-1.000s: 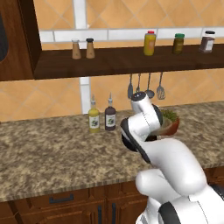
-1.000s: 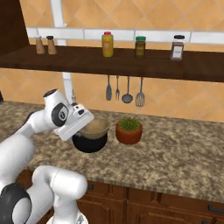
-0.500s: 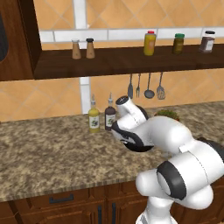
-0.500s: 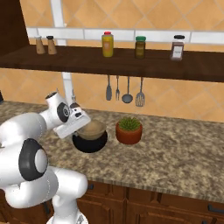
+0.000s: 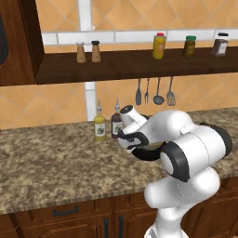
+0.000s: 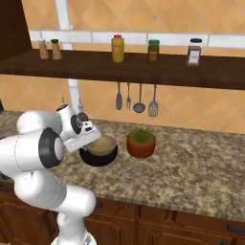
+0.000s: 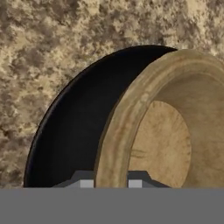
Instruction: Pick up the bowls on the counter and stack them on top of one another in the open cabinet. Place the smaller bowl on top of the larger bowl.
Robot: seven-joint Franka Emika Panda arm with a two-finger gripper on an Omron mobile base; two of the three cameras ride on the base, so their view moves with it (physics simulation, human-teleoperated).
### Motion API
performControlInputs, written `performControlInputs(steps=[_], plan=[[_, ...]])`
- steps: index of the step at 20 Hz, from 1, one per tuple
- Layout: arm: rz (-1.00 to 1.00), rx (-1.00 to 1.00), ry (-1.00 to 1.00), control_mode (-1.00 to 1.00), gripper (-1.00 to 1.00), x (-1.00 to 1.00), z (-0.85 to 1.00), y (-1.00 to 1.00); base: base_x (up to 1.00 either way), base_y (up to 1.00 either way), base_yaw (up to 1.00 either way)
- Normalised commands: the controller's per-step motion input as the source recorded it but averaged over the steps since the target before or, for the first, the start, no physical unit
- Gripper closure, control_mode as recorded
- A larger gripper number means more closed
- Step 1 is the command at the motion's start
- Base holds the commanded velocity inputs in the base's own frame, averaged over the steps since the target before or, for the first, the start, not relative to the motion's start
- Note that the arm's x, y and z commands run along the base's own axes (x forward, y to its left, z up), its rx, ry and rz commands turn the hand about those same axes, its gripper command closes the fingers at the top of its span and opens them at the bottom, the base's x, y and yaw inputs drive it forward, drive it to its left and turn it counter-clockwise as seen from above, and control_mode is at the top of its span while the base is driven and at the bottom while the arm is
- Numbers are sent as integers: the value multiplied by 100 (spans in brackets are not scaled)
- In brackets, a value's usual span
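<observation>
The tan bowl (image 7: 175, 127) sits inside the big black bowl (image 7: 74, 131) on the counter (image 6: 191, 167), next to a plant pot (image 6: 141, 142). The gripper (image 7: 110, 184) has one finger on each side of the tan bowl's rim, pinching it

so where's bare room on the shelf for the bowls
The shelf is bare between the shakers and the yellow bottle, bare again right of the spice jar. It is crowded from the yellow bottle through the green jar to the spice jar.
</observation>
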Motion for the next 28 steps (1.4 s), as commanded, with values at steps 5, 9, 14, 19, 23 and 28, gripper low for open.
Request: performControlInputs(steps=[5,9,14,19,23,28], plan=[[-7,0,-3,-100,100,22,-20,21,0,0,0],[-5,0,-3,-100,-100,5,-16,10,0,0,0],[-7,4,-7,-100,-100,0,21,-3,0,0,0],[-6,9,-2,-100,-100,-31,67,-5,0,0,0],[-1,8,0,-100,-100,-82,16,2,0,0,0],[0,2,0,-100,-100,-49,-37,7,0,0,0]])
